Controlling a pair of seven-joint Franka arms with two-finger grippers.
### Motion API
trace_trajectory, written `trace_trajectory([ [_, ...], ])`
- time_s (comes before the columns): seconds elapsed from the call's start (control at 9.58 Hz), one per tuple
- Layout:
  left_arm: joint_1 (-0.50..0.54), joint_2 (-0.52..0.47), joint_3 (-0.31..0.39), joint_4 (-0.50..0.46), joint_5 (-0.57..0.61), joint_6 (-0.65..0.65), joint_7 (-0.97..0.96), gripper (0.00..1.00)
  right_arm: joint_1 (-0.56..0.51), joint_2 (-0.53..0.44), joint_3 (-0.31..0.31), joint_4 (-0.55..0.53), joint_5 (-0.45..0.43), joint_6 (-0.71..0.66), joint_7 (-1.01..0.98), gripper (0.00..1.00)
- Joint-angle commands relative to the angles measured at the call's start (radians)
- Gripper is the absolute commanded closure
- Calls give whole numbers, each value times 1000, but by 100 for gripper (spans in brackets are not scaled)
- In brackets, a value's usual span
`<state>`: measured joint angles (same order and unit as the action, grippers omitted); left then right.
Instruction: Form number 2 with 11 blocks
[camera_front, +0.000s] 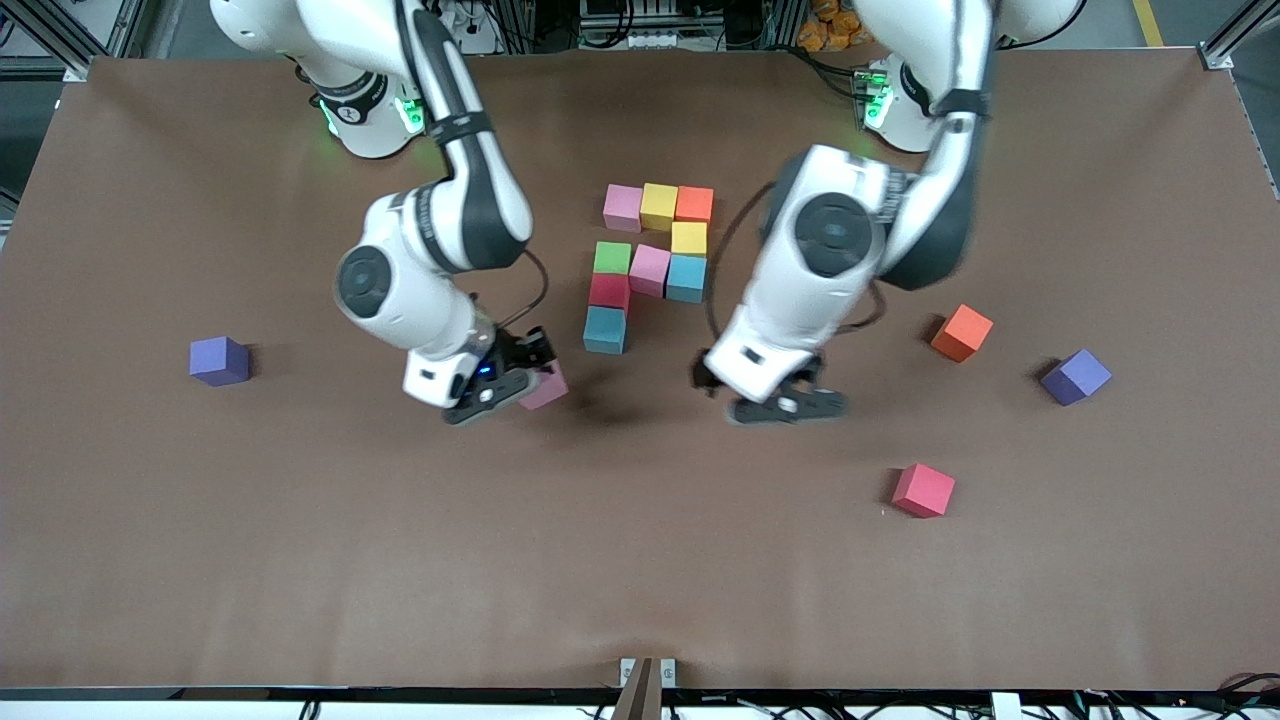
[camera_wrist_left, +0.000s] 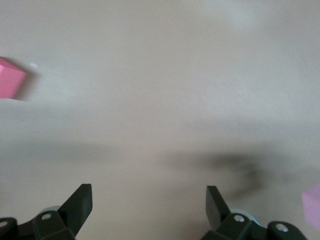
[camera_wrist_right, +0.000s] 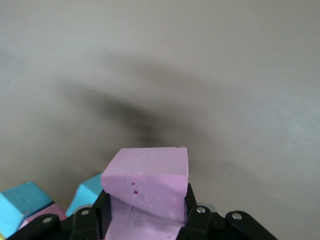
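gripping pink block (camera_wrist_right: 150, 185), right pincer (camera_front: 520, 385); left pincer (camera_front: 790, 400) spread, empty.

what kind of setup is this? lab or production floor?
Most likely a robotics lab. Two arms are bolted at a brown-covered table, aluminium framing and loose cabling run along its edge, and foam toy blocks are the workpieces; the right gripper holds a pink block.

Right pincer (camera_front: 515, 385) clamped on pink block (camera_front: 547, 388); left pincer (camera_front: 790, 403) spread wide, raised.
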<state>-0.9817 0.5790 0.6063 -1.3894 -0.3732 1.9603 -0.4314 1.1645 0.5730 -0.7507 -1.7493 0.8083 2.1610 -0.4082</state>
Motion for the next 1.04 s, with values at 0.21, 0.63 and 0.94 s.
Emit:
trace_trajectory([
  [0.21,142,-22,-28,-22,85,-32,214,0,29,119,115,180,-94,-3,-74,63],
  [0.63,296,25,-74,-26,86,20,466,0,27,183,200,280,-221,-3,-142,64],
  [0.94,371,77,-91,-23,109,83,699,0,24,192,267,280,-311,-4,-268,65],
])
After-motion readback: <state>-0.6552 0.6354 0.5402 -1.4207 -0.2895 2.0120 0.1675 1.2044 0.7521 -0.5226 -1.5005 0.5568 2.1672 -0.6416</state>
